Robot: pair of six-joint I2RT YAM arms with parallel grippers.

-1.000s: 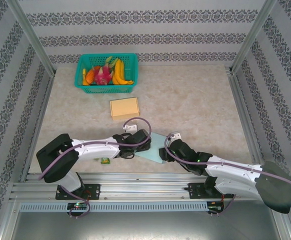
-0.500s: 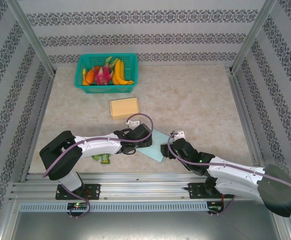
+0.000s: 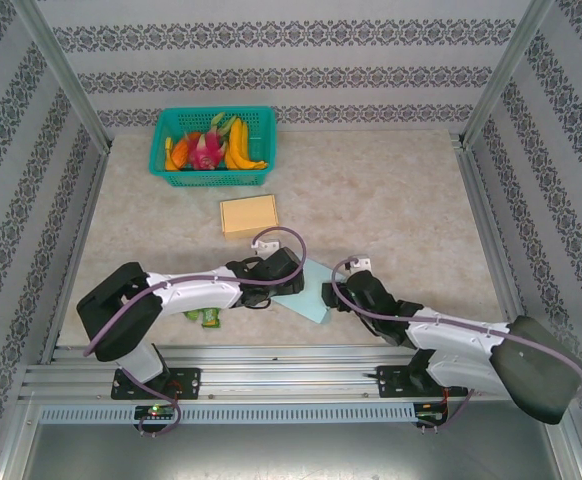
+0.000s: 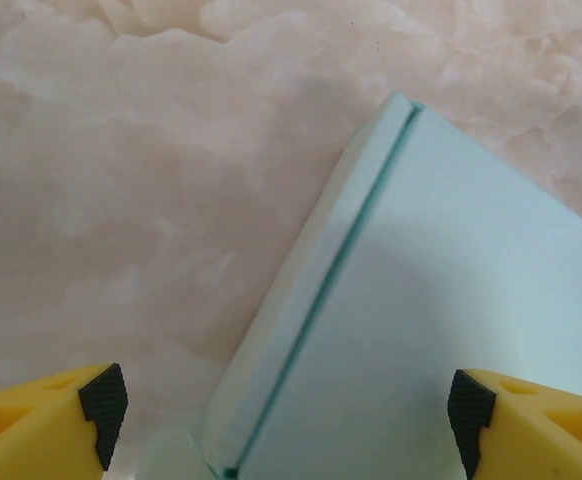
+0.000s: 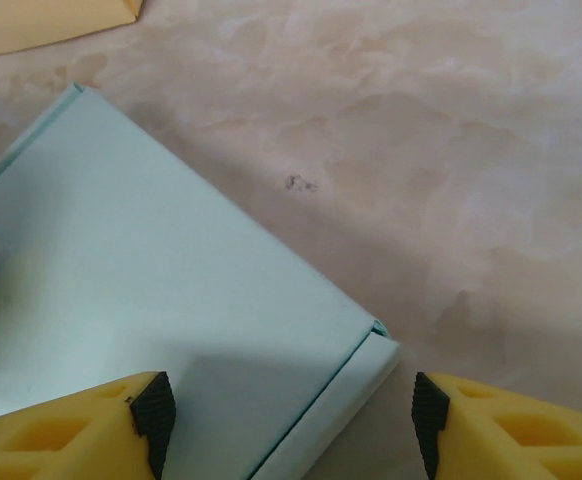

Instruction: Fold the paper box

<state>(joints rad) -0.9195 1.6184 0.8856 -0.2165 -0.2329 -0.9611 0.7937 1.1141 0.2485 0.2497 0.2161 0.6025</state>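
**Left gripper [image 4: 286, 400] and right gripper [image 5: 286, 410] held open over the paper box [image 3: 309, 292]**

Both claws were seen with their jaws spread wide and nothing gripped between them. Both arms were stretched low from their bases at the near edge, converging on the table's [image 3: 401, 200] front middle with the wrists tipped down at the surface.

A green basket [image 3: 211, 178] of fruit was set at the far left. A tan flat box [image 3: 249, 213] was laid nearer, just beyond the grippers. The pale blue paper box was laid flat and cornerwise between the two grippers, well apart from the basket.

A narrow side flap [image 4: 301, 300] was seen along the box's left edge under the left claw. A short end flap [image 5: 336, 395] was seen at the near corner under the right.

The box was judged light, thin card, stiff across its panels but ready to hinge at its creases. It was also judged easily crushed and apt to slide on the smooth top. A hold at a flap's free edge was judged best, with the main panel pressed down by the other claw.
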